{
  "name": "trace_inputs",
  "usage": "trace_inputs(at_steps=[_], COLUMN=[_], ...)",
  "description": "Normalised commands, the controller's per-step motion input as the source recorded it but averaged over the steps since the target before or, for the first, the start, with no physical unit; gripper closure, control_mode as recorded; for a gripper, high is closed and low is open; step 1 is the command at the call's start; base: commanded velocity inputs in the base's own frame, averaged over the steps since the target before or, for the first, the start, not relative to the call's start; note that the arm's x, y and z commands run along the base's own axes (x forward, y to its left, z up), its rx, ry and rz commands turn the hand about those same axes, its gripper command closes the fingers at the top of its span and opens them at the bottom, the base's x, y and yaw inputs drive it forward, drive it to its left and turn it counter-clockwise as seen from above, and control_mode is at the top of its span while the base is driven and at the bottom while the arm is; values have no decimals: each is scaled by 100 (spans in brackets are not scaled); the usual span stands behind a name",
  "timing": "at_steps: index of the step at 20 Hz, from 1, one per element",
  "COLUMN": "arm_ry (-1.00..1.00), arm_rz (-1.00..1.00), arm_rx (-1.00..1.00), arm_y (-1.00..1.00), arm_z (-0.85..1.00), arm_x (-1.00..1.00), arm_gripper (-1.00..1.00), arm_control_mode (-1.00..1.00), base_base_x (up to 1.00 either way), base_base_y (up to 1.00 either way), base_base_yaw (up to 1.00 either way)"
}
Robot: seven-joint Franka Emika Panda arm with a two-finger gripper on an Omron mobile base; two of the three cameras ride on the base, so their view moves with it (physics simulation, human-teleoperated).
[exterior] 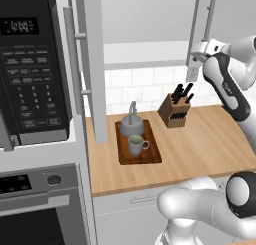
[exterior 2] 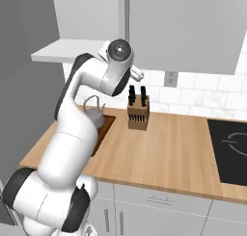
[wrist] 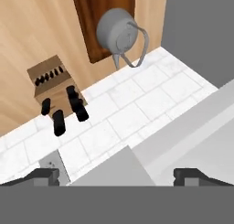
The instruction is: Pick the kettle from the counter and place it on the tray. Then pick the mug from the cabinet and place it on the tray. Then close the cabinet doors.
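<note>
- My fingers (wrist: 117, 175) stand wide apart with nothing between them, up by the lower edge of the right cabinet door (exterior: 200, 26).
- In the hand view I look down past the tiled backsplash (wrist: 128, 113) onto the knife block (wrist: 52, 83) and, beyond it, the kettle (wrist: 116, 31).
- Kettle and mug (exterior: 136, 145) both sit on the tray (exterior: 150, 156), kettle at the back, mug just in front, so I judge both placing steps done.
- The tray rests on the tabletop (exterior: 210, 139), close to the open left cabinet door (exterior: 92, 64).
- What remains, I judge, is the doors: stiff, flat, hinged panels, light to swing but smooth-faced. The vertical bar handle (exterior: 210, 14) or the free edge is the place to push.
</note>
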Motion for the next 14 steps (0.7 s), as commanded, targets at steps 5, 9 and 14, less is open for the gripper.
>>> trace_inputs(at_steps=[5,9,14], arm_ry=[0,0,0], arm_rz=[-24,-30,-28], arm_rx=[33,46,60], arm_y=[9,14,9], arm_z=[0,0,0], arm_x=[-57,-63,-62], arm_gripper=[-100,-100,-100], arm_control_mode=[-100,-100,-100], base_base_x=[0,0,0], base_base_y=[0,0,0], base_base_yaw=[0,0,0])
